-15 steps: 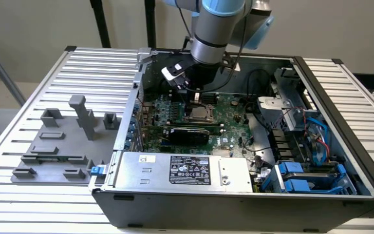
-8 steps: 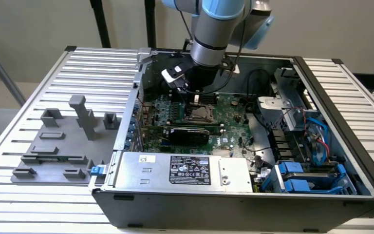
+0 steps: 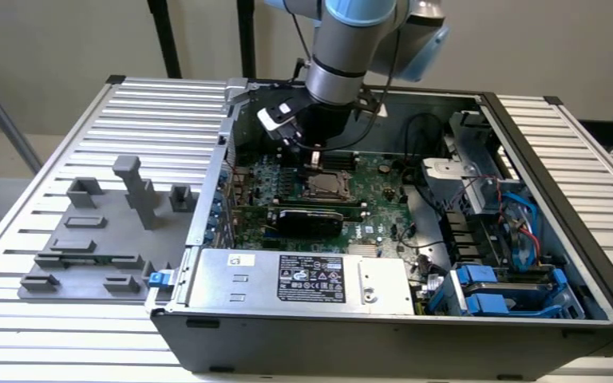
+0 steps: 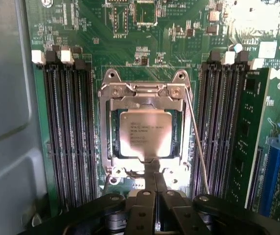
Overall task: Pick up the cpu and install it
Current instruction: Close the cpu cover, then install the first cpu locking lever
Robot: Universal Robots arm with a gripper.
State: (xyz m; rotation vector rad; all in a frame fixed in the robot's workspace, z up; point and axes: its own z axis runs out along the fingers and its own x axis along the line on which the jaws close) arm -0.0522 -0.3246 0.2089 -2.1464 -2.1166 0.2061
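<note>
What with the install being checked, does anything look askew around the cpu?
The cpu sits square in its socket frame, but the thin wire lever beside it slants away from the frame, apparently unlatched.

The arm (image 3: 341, 56) reaches down into an open computer case (image 3: 392, 339) lying on the slatted worktop (image 3: 157, 104). Its gripper (image 3: 313, 159) hangs just above the cpu (image 3: 328, 185), which sits in the socket on the green motherboard (image 3: 381, 209). Grey fixture blocks (image 3: 125, 199) stand outside the case, on the exterior view's left.

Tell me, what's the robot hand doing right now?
Gripper shut, just above the chip. Chip lies in its socket. Nothing in the way.
</note>
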